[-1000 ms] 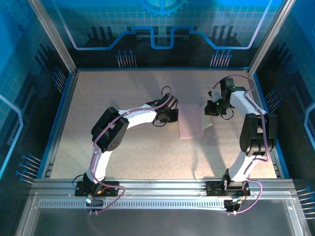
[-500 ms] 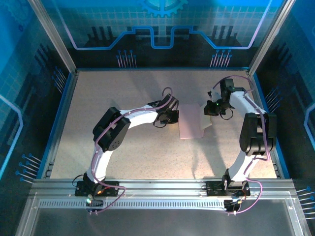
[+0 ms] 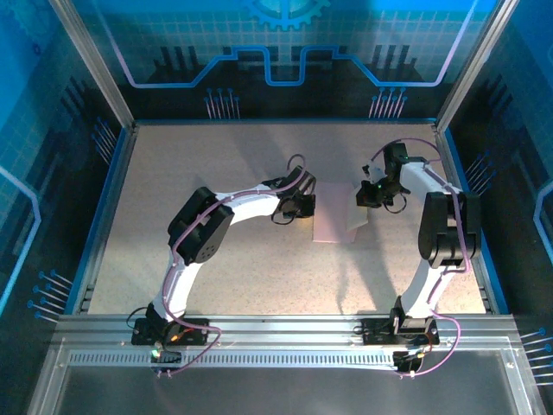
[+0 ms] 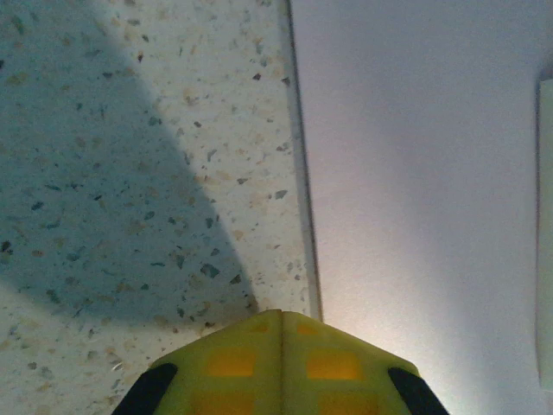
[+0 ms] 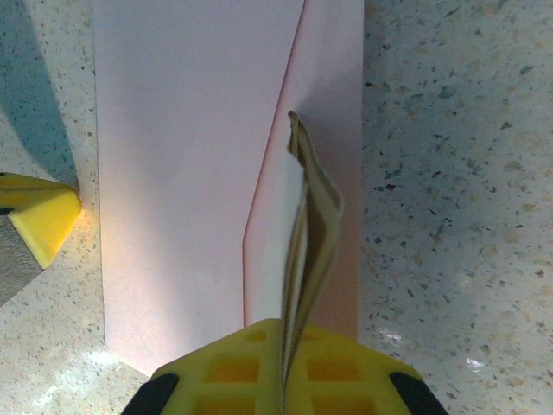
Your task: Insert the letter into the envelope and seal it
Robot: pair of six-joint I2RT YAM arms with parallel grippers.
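Lying flat on the table (image 3: 216, 173), just toward three o'clock of its centre, the envelope (image 3: 335, 216) has the left gripper (image 4: 281, 346) clenched empty at its nine o'clock edge. At two o'clock the right gripper (image 5: 283, 346) pinches the folded letter (image 5: 311, 225) — held on edge above the envelope.

We see our left hand (image 4: 281, 316) at the bottom, yellow fingertips (image 4: 232, 363) pressed together with no gap. Their point sits right at the left edge of the pale pink envelope (image 4: 415, 190), which lies flat on the speckled table (image 4: 147, 112). A dark shadow (image 4: 95, 207) crosses the table. A paler strip (image 4: 545, 233) runs along the far right.
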